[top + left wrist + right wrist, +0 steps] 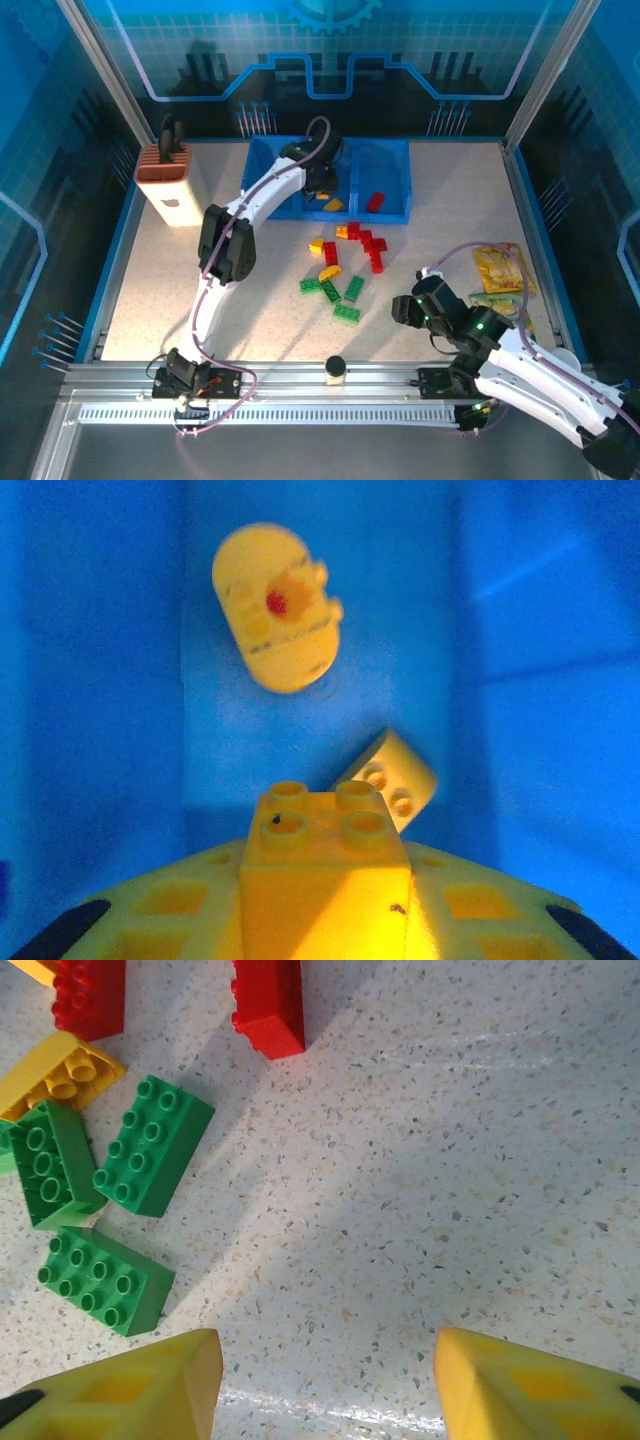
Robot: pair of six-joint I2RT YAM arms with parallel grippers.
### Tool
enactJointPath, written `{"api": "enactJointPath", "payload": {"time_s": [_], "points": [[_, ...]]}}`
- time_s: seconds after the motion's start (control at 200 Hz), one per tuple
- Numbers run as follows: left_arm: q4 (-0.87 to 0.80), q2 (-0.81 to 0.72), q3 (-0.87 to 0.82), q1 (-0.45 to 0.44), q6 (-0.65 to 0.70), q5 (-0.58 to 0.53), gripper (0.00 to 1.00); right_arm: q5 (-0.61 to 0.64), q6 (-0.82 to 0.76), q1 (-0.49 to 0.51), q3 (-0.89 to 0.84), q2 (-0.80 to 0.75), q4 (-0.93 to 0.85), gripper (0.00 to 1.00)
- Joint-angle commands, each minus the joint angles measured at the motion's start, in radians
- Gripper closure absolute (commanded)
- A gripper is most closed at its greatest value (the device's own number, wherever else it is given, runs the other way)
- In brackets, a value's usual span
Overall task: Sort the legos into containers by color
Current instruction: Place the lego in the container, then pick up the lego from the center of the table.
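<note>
My left gripper (318, 185) reaches into the middle bin of the blue containers (395, 150) and is shut on a yellow lego (325, 830). Below it on the bin floor lie a rounded yellow piece (275, 610) and a small yellow brick (392, 778). A red lego (375, 202) lies in the right bin. Loose red legos (366, 243), green legos (342, 295) and three yellow ones (328, 271) sit on the table before the tray. My right gripper (403, 308) hovers open over bare table, right of the green bricks (150, 1145), with nothing between its fingers (150, 1390).
A brown-and-white block with black handles (168, 182) stands at the back left. Yellow and green snack packets (500, 275) lie at the right edge. A small capped cylinder (335, 370) sits on the front rail between the arm bases.
</note>
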Motion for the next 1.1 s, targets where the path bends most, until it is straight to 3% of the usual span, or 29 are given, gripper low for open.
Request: {"api": "enactJointPath", "payload": {"time_s": [0.0,0.135,0.26,0.47,0.685,0.845,0.996,1.096], "points": [[-0.025,0.002,0.037,-0.001,0.029,-0.014,0.64,0.03,0.023,0.01,-0.01,-0.033,-0.045,0.41],[-0.002,0.01,0.036,-0.001,0.039,-0.017,0.6,0.023,0.021,0.01,-0.012,-0.022,-0.04,0.41],[-0.04,0.009,0.064,-0.001,0.048,0.015,0.32,0.022,0.014,0.01,0.0,-0.009,-0.04,0.41],[-0.065,-0.137,-0.022,-0.012,0.047,0.0,0.28,0.023,0.009,0.01,0.008,0.0,-0.03,0.41],[0.145,-0.517,-0.567,-0.067,0.025,0.005,0.28,-0.013,-0.048,0.01,0.013,0.029,0.017,0.34],[0.299,-0.781,-0.97,-0.088,0.056,0.13,0.27,-0.027,-0.102,0.009,0.042,0.065,0.036,0.31],[0.461,-0.924,-1.295,-0.101,0.075,0.272,0.27,-0.048,-0.128,0.007,0.046,0.097,0.094,0.29],[0.46,-0.953,-1.365,-0.128,0.136,0.266,0.28,-0.093,-0.136,0.007,0.049,0.135,0.151,0.29]]}}
